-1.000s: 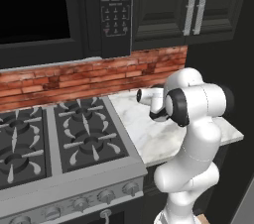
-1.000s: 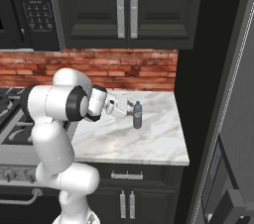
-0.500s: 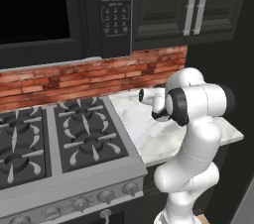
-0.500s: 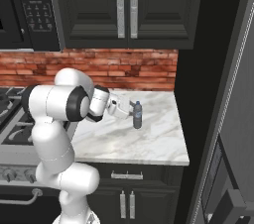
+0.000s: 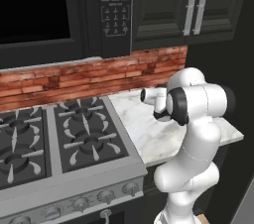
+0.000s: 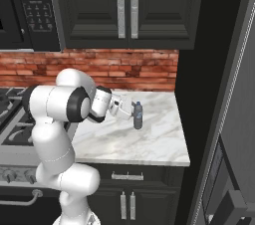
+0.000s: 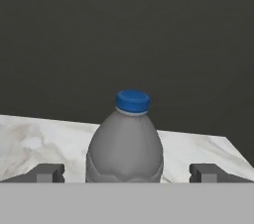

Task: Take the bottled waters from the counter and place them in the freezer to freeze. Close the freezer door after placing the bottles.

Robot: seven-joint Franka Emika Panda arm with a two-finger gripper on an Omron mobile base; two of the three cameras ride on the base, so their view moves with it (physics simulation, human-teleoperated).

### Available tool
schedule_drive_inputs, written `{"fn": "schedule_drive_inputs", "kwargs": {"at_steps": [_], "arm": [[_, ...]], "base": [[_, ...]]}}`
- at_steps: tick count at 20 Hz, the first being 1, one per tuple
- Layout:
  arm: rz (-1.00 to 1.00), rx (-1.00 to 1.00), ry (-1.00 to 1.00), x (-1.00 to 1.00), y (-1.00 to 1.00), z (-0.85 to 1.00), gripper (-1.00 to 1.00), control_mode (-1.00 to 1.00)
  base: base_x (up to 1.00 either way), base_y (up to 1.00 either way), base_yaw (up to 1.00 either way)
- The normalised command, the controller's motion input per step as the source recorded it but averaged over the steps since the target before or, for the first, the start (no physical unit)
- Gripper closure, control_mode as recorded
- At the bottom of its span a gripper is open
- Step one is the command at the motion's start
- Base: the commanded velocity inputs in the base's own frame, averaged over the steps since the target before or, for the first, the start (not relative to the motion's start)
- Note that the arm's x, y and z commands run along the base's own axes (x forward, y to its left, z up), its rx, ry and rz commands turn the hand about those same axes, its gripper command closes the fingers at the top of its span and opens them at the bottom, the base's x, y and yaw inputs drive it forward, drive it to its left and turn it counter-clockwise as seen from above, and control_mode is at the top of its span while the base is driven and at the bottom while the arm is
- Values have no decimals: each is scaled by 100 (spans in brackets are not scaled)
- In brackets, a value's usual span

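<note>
Bottle, grey plastic, blue cap (image 7: pixel 125 142): upright on white veined marble counter (image 6: pixel 149 144), centred between spread dark fingertips (image 7: pixel 47 173) of gripper (image 7: pixel 126 173), untouched, nothing grasped.

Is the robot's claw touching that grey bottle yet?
Apart. The hand view shows the gripper open, with clear gaps between each fingertip and the grey bottle.

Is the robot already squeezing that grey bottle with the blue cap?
No. In the hand view the gripper stands open, with space on both sides of the upright bottle.
</note>
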Motion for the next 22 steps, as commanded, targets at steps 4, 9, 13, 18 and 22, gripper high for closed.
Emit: {"fn": "schedule_drive_inputs", "kwargs": {"at_steps": [4, 9, 13, 18, 22], "arm": [[0, 0, 0, 0, -6, -1, -100, -100], [0, 0, 0, 0, -1, -3, 100, -100], [0, 0, 0, 0, 0, 0, 100, -100], [0, 0, -1, -4, 0, 1, 100, -100], [0, 0, -3, -20, 4, 32, 100, -100]], "base": [[0, 0, 0], [0, 0, 0], [0, 0, 0], [0, 0, 0], [0, 0, 0]]}}
